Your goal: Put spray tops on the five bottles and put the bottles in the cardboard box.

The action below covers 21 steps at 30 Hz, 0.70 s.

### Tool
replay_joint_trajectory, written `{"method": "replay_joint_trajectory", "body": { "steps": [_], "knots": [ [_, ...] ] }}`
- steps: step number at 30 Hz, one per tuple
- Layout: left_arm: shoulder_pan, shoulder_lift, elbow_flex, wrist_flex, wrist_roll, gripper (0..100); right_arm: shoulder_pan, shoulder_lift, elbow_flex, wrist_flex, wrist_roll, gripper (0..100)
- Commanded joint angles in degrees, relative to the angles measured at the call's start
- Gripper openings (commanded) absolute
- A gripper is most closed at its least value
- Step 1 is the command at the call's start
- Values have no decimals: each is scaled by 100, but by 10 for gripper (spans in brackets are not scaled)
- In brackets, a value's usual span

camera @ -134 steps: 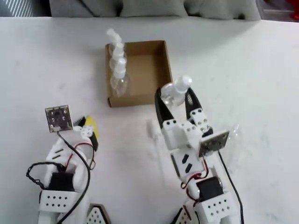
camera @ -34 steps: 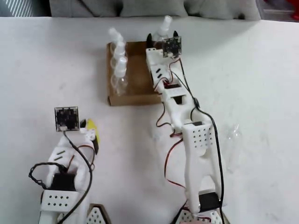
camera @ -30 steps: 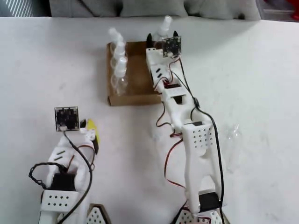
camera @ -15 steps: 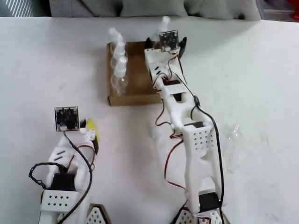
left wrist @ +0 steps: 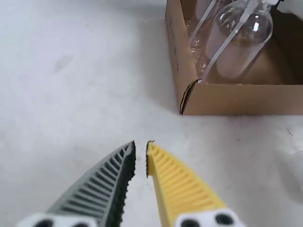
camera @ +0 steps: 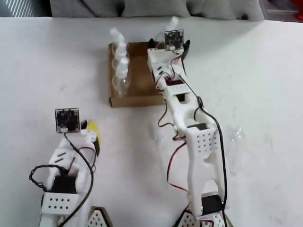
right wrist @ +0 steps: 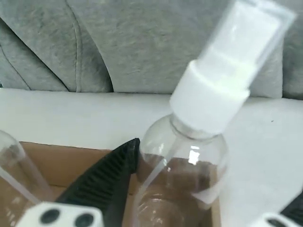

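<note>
From above, a white table (camera: 265, 71) carries an open cardboard box (camera: 137, 100). A row of bottles (camera: 121, 71) stands inside along one side wall, and three white tops can be counted on them. The right arm (camera: 189, 118) stretches across the table to the box's far corner on the opposite side. There the right gripper (camera: 168, 44) has its black fingers spread apart around a tilted bottle (camera: 166, 29). This bottle's spray top (camera: 173, 22) sticks out past the box's far rim. A loose bottle (camera: 235, 142) of clear plastic lies on the table beside the right arm, well apart from the box. The left arm (camera: 66, 170) sits folded near the table's front edge. The left gripper (camera: 93, 135) is over bare table, apart from the box.

In the left wrist view, the left gripper's grey and yellow fingers are almost together, with only a thin slit between the tips. They grip nothing. Ahead of them is a corner of the box, and the row of bottles leans against the near wall inside it.

In the right wrist view, the tilted bottle rises out of the box with its spray top screwed on. One black finger (right wrist: 106, 177) lies right at the bottle's side. The other finger shows at the frame's edge, clearly away from the bottle. A grey cushion (right wrist: 94, 42) lies beyond the table.
</note>
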Motion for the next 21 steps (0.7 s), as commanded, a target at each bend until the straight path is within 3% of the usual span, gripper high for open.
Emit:
{"method": "replay_joint_trajectory", "body": {
  "steps": [1, 6, 10, 15, 21],
  "knots": [
    [-22, -48, -26, -167, -35, 68, -57, -523, -167, 145, -44, 457],
    [-22, -48, -26, -167, -35, 68, -75, -505, -167, 171, 9, 457],
    [-22, -48, -26, -167, -35, 68, -57, -549, -299, 831, 79, 461],
    [-13, -48, -26, -167, -35, 68, -154, -673, -422, 1516, 255, 534],
    [-13, -48, -26, -167, -35, 68, -154, -734, -448, 1596, 281, 538]
  ]
}}
